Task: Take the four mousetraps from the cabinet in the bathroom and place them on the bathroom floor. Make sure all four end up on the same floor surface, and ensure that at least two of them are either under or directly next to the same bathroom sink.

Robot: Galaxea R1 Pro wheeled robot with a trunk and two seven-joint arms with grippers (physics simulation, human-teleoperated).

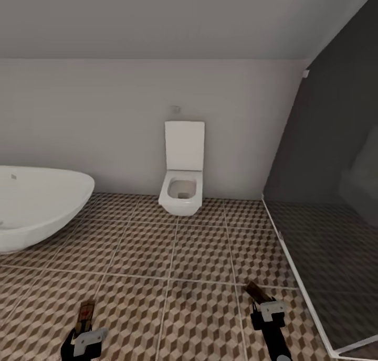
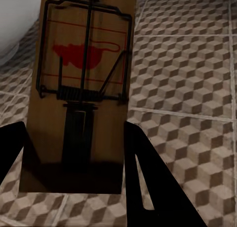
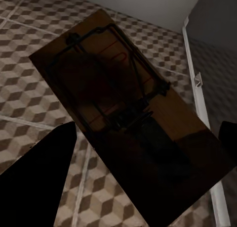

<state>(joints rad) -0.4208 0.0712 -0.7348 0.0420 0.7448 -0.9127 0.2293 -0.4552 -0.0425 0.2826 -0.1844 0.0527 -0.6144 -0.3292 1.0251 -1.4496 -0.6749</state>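
Each of my grippers is shut on a mousetrap held above the bathroom floor [image 1: 202, 256]. In the head view the left gripper [image 1: 85, 330] at the bottom left grips a tan mousetrap [image 1: 86, 312] with a red spot. The right gripper [image 1: 264, 307] at the bottom right grips a darker-looking mousetrap [image 1: 256, 292]. The left wrist view has the board [image 2: 81, 83], its black wire and red mouse print, between dark fingers [image 2: 148, 182]. In the right wrist view the shadowed trap [image 3: 123, 108] lies tilted between the fingers [image 3: 44, 172]. The cabinet and the bathroom sink are out of view.
A white oval bathtub [image 1: 37, 206] stands at the left. A white toilet [image 1: 182, 185] hangs on the far wall, straight ahead. The dark grey shower area [image 1: 331, 256] with a pale kerb [image 1: 294, 266] takes up the right side. Patterned tiles stretch between them.
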